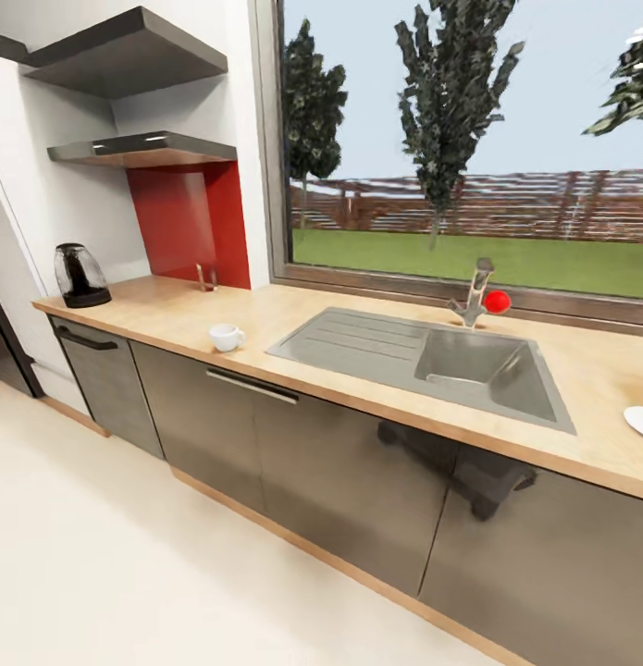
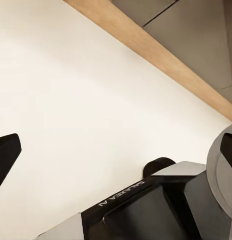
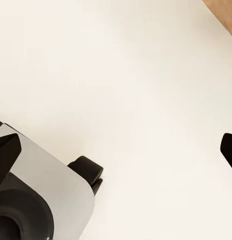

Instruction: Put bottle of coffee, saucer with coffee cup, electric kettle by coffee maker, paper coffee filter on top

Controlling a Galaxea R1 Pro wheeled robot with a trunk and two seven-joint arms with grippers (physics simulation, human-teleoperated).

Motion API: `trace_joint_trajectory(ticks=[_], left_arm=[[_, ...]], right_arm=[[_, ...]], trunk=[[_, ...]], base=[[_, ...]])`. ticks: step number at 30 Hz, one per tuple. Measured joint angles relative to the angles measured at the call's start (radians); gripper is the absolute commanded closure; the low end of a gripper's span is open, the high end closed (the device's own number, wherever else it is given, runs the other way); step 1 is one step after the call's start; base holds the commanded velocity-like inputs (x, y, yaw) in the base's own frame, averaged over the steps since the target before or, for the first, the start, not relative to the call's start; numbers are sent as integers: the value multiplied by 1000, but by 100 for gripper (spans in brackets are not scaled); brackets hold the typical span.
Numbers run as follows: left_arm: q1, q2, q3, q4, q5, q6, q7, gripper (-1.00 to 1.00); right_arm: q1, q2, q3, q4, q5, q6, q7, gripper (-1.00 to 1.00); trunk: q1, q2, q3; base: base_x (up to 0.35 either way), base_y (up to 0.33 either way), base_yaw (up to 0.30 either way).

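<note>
Electric kettle (image 1: 80,275) (smoky glass, black base)

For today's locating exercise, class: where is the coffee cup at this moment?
In the head view, the coffee cup stands on the wooden countertop near its front edge, left of the sink and right of the kettle.

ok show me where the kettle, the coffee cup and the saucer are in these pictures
electric kettle (image 1: 80,274): head view, on its smoky glass body.
coffee cup (image 1: 226,338): head view, on the white bowl of the cup.
saucer (image 1: 642,422): head view, on the visible white part at the picture's right edge.
</note>
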Motion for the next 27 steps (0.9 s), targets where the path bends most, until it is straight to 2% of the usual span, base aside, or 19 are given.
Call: trace_joint_trajectory(ticks=[27], left_arm=[[0,0,0,0,0,0,0,-100]], right_arm=[[0,2,1,0,0,0,-1,-100]], trunk=[[0,0,0]], base=[[226,230,251]])
